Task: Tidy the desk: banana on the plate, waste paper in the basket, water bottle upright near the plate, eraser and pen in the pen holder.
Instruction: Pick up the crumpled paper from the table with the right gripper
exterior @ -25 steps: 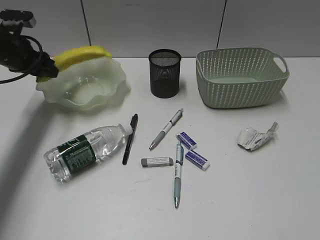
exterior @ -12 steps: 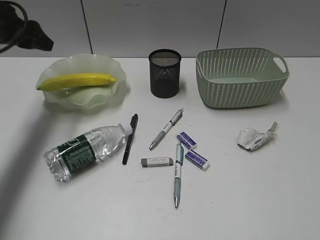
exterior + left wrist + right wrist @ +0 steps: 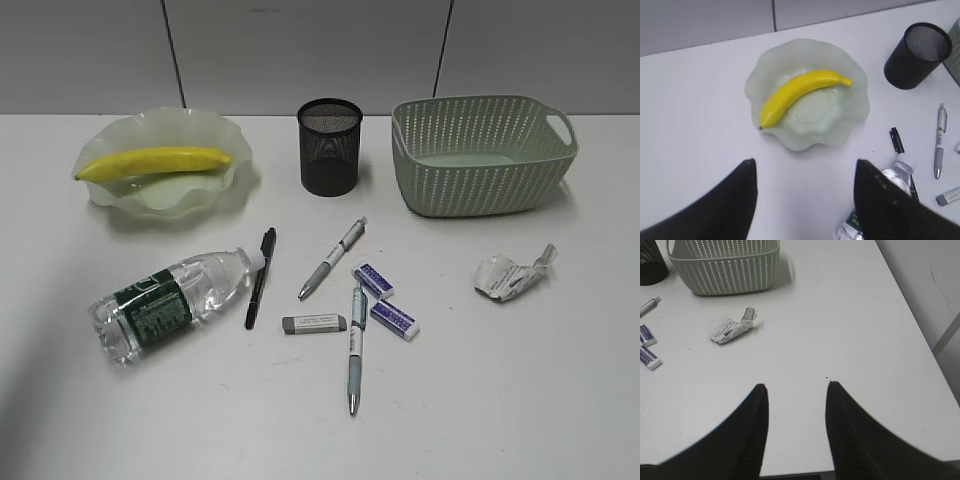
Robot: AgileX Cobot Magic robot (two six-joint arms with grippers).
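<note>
Exterior view: the banana (image 3: 152, 161) is being carried by the pale green ruffled plate (image 3: 215, 128) near the far left corner of the white desk (image 3: 520, 400), lying lengthwise across the dish. The black mesh pen holder (image 3: 330, 146) is being shown upright at the middle of the far edge, and the sage-green basket (image 3: 484, 153) is being shown toward the far right corner, apart from the holder. The water bottle (image 3: 172, 303) is being seen on its side in the left half of the desk, cap pointing toward a black pen (image 3: 260, 276) just beside it. Two grey pens (image 3: 334, 257) (image 3: 355, 346), a grey eraser (image 3: 314, 323) and two purple-and-white erasers (image 3: 373, 280) (image 3: 394, 319) are being shown scattered near the middle of the desk. The waste paper (image 3: 512, 271) is being seen on the desk toward the right edge, on the near side of the basket and clear of it.

Neither arm is being shown in this view. In the left wrist view, the left gripper (image 3: 805, 200) is being held above the desk on the near side of the plate, jaws spread wide and nothing between them. In the right wrist view, the right gripper (image 3: 796, 427) is being held over bare desk near the right edge, fingers parted at a moderate gap with nothing between them, well apart from the waste paper.
</note>
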